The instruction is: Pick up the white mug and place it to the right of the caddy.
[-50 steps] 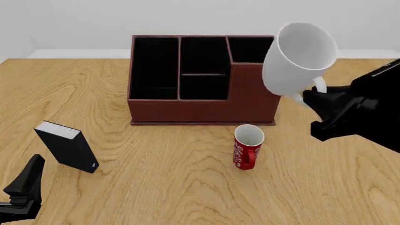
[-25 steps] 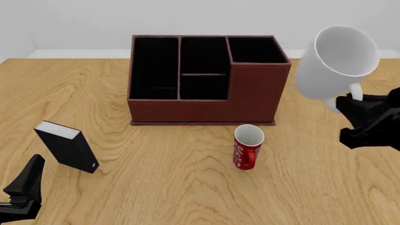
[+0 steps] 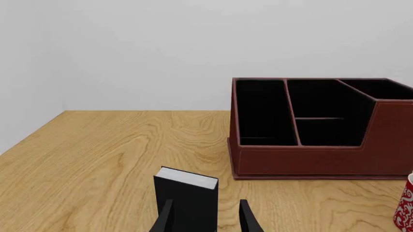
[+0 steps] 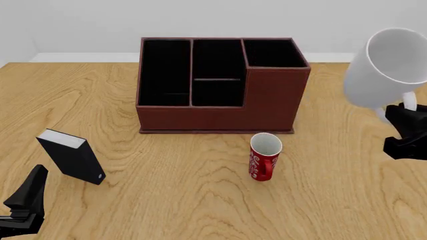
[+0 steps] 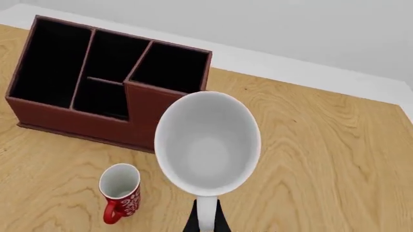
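The white mug (image 4: 387, 67) hangs tilted in the air to the right of the caddy (image 4: 220, 85), its mouth facing the camera. My right gripper (image 4: 403, 112) is shut on its loop handle from below. The right wrist view looks straight into the white mug (image 5: 208, 145), with the fingers (image 5: 191, 223) pinching the handle and the caddy (image 5: 103, 82) beyond it. My left gripper (image 4: 27, 200) rests low at the near left, far from the mug. Its fingers (image 3: 165, 220) stand apart with nothing between them, so it is open.
A red mug (image 4: 265, 156) with white lettering stands upright just in front of the caddy's right end. A small black book-like box (image 4: 72, 156) with a white edge stands at the near left, ahead of the left gripper. Bare wood lies right of the caddy.
My right gripper has carried the white mug rightward, from in front of the caddy's right compartment to well past its right side. The left arm has not moved.
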Motion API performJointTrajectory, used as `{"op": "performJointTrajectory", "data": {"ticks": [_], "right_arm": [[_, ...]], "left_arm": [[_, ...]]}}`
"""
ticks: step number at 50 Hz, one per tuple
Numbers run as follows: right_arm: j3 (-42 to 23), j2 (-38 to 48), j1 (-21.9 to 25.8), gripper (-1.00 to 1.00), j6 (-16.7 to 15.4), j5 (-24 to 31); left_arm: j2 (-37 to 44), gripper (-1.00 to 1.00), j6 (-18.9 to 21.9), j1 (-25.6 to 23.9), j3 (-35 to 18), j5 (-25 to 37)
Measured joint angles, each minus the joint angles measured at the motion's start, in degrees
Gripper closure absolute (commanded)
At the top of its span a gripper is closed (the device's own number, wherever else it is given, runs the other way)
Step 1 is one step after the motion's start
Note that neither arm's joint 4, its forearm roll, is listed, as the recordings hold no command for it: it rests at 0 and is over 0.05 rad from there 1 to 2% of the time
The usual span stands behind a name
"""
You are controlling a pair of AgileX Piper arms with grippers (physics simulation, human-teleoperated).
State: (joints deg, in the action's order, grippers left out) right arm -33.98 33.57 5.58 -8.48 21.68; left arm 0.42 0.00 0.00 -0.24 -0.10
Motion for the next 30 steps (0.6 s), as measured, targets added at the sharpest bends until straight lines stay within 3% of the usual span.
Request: {"op": "performJointTrajectory", "data": {"ticks": [30], "right_arm": [[-4.3,8.6,-6.6,1.0,0.2,-4.7]], "left_arm": [[0.0,-1.0,0.0,0.0,0.0,0.0]]}}
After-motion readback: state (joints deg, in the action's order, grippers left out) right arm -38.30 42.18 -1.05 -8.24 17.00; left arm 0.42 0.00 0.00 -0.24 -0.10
